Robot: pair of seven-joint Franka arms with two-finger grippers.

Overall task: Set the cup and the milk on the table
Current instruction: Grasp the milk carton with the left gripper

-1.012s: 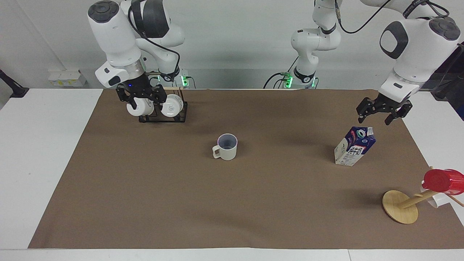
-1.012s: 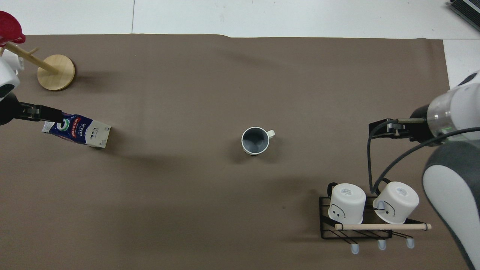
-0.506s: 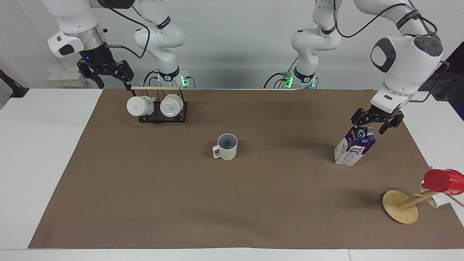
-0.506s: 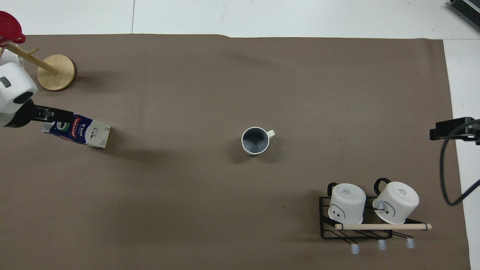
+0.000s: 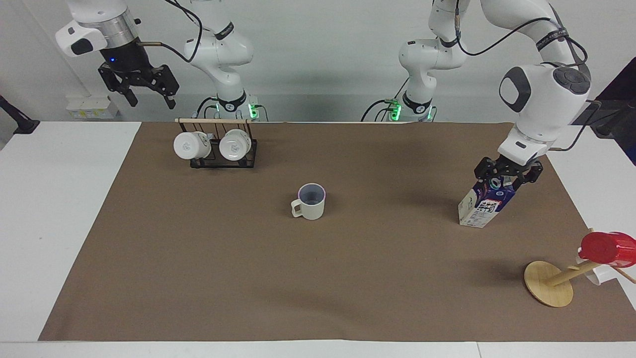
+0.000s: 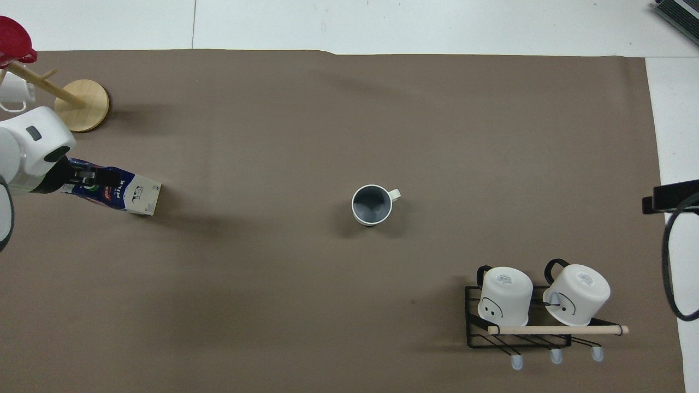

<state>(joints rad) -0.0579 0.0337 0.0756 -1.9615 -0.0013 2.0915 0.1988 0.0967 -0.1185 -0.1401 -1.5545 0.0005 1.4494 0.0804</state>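
Left gripper (image 5: 507, 175) straddled the milk (image 5: 485, 205) top, fingers apart — poised to grasp. Right gripper (image 5: 140, 85), spread open, waited aloft above the rack (image 5: 218, 159) — cup (image 5: 310, 201) stood upright mid-table (image 5: 59, 209).

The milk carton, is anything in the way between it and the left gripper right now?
Nothing visible. The left gripper is already at the top of the milk carton, its fingers on either side of the gable. The cup stands apart, mid-table. The right gripper waits, raised near the mug rack.
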